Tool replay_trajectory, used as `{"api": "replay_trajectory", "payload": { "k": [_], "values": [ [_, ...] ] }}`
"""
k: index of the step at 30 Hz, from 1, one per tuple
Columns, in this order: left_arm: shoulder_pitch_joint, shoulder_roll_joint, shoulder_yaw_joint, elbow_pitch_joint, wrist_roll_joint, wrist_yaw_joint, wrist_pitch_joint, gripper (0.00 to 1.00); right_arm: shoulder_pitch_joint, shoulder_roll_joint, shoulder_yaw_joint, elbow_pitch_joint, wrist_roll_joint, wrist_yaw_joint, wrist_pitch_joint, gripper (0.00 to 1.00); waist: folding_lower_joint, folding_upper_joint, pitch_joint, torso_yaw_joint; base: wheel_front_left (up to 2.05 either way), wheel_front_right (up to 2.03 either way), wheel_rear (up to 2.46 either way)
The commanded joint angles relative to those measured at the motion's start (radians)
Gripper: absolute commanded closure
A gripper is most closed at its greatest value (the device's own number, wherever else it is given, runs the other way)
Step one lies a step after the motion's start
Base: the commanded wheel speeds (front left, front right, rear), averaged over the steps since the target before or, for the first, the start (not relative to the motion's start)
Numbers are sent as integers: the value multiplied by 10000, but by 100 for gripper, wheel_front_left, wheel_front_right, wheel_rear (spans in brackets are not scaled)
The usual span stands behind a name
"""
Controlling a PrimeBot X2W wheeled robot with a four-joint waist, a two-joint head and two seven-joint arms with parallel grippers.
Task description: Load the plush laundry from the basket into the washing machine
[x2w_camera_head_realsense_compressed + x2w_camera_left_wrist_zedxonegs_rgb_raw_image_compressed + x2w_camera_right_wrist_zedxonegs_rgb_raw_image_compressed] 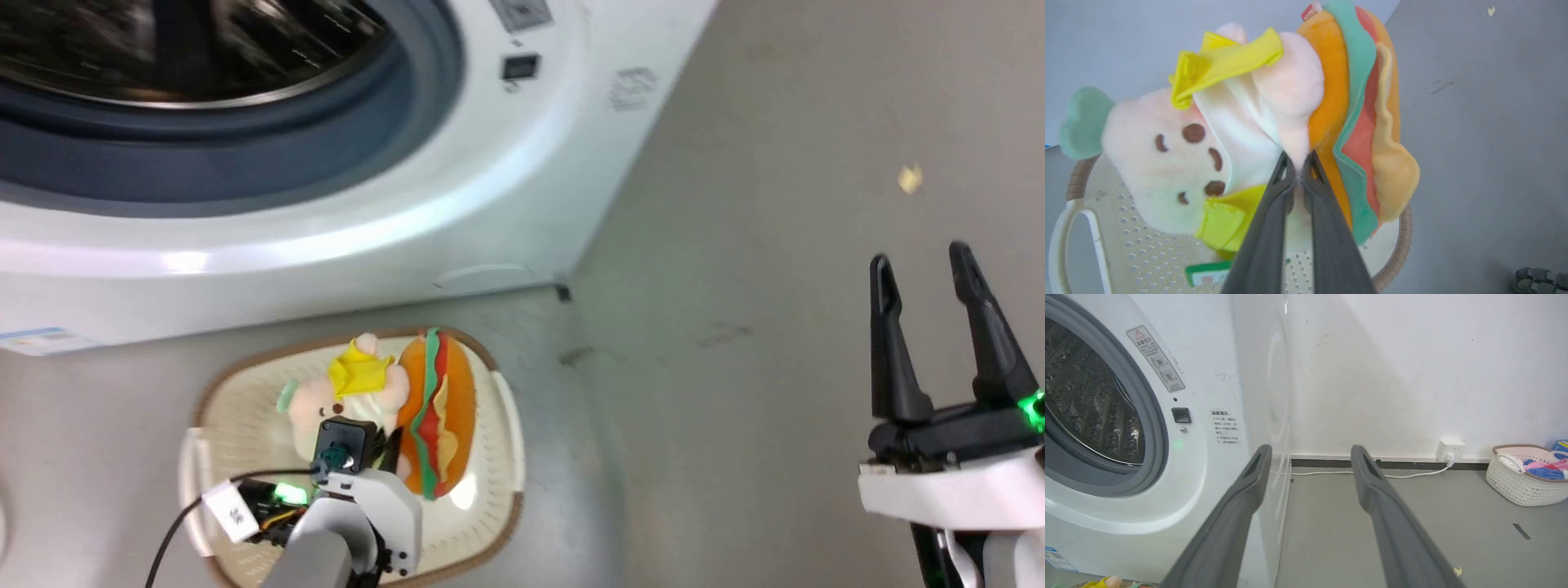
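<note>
- The left gripper (1299,165) is pinching a thin pink fold of the doll (1163,163), with its fingers almost meeting.
- The doll is hanging above the basket (1126,245), at 7 o'clock in the head view, and the burger plush (1359,122) is leaning against it.
- Both toys are looking light and soft. A thicker limb is probably giving a safer hold.
- The right gripper (918,257) is waiting open at 4 o'clock, and the washing machine (506,163) is standing at 11 o'clock.
</note>
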Motion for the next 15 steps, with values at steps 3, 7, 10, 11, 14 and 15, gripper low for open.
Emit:
{"api": "replay_trajectory", "payload": {
  "k": [3, 7, 10, 11, 14, 15],
  "values": [
    [806, -63, 244, -1497, -56, 176, -63, 100, 347, -18, -113, -66, -97, -9, -45, 0, 1, -1, -1026, 914, 0, 0, 0],
    [1644, -80, 618, -3517, 27, 394, -64, 100, 595, -18, -210, -80, -144, -9, -45, 0, 1, -1, -1410, 1233, 0, 0, 0],
    [2148, -91, 980, -5096, 168, 551, -65, 100, 722, -18, -221, -120, -187, -9, -45, 0, 1, -1, -1598, 1428, 0, 0, 0],
    [2285, -101, 1104, -5623, 234, 594, -65, 100, 755, -18, -220, -131, -201, -9, -45, 0, 1, -1, -1643, 1481, 0, 0, 0],
    [2690, -160, 1639, -8071, 673, 703, -65, 100, 785, -18, -167, -202, -233, -9, -45, 0, 1, -1, -1623, 1605, 0, 0, 0],
    [2703, -174, 1744, -8492, 750, 705, -65, 100, 769, -18, -150, -225, -232, -9, -45, 0, 1, -1, -1572, 1606, 0, 0, 0]
  ]
}}
